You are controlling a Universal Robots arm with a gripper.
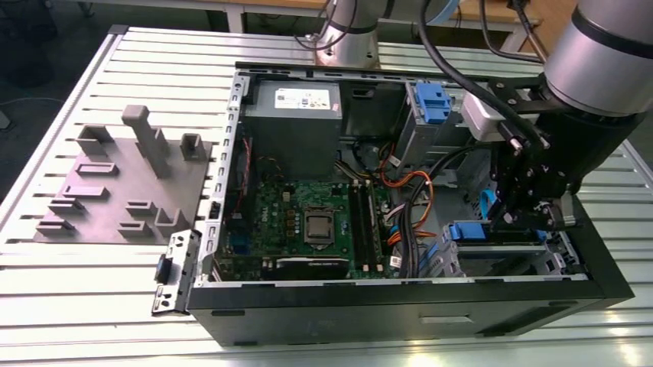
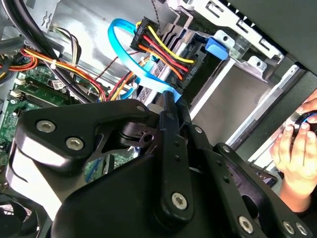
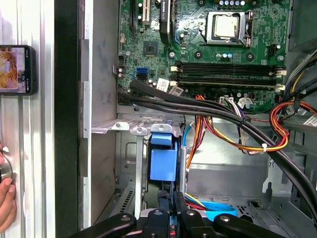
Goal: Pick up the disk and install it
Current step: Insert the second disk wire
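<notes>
In the first wrist view a phone (image 3: 17, 69) and a person's hand (image 3: 6, 198) lie outside the case wall, then the motherboard (image 3: 208, 49); the exterior view adds a grey fixture block (image 1: 122, 191) at its left. The arm reaches down into the open computer case (image 1: 408, 306), gripper (image 3: 168, 206) fingers pressed together beside the blue-railed disk (image 3: 162, 163) seated upright in its drive cage.

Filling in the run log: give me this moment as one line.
gripper: inside open computer case, over drive cage | fingers: closed together | disk: blue carrier sits in drive cage below gripper | hand: outside case
</notes>
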